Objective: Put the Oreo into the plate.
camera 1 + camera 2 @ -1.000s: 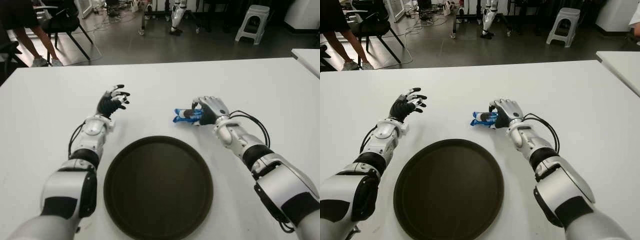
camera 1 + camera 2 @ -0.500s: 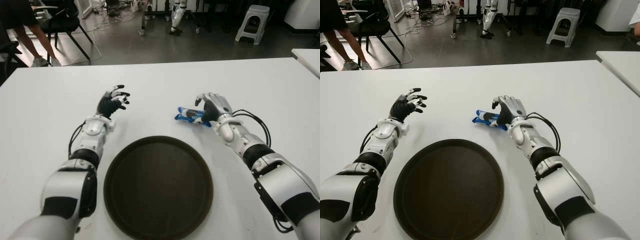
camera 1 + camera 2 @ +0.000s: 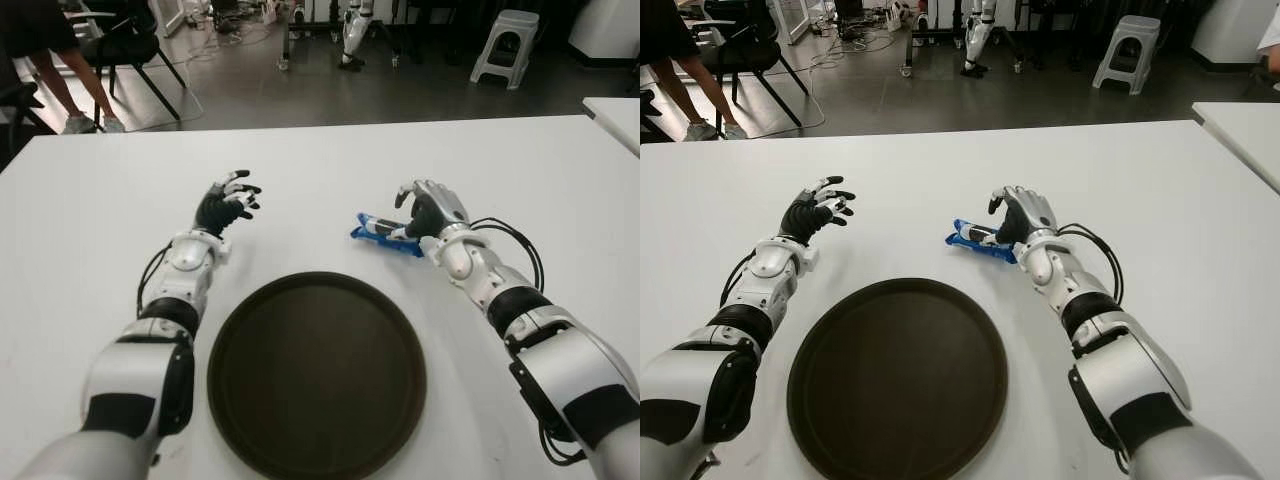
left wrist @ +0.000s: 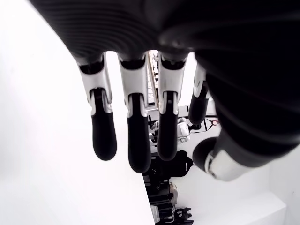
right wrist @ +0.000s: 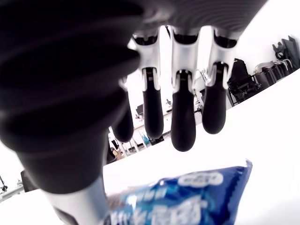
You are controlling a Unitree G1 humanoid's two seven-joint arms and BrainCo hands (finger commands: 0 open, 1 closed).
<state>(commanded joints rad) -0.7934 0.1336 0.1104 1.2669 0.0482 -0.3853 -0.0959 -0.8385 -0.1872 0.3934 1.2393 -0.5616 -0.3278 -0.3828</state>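
Observation:
The Oreo, a blue packet (image 3: 383, 231), lies flat on the white table (image 3: 300, 170) just beyond the far right rim of the dark round plate (image 3: 222, 345). My right hand (image 3: 426, 207) hovers over the packet's right end with its fingers (image 5: 182, 125) stretched out. In the right wrist view they stand clear above the blue wrapper (image 5: 187, 204) and hold nothing. My left hand (image 3: 227, 199) shows to the left of the plate's far side, fingers (image 4: 138, 140) spread and empty. The plate has nothing in it.
Beyond the table's far edge is floor with a white stool (image 3: 506, 44), a chair (image 3: 130, 45) and a person's legs (image 3: 55, 90). A second white table corner (image 3: 615, 112) juts in at the right.
My right hand has uncurled off the Oreo packet and drawn slightly to the right. The packet has turned a little and now lies free on the table. The left hand has not moved.

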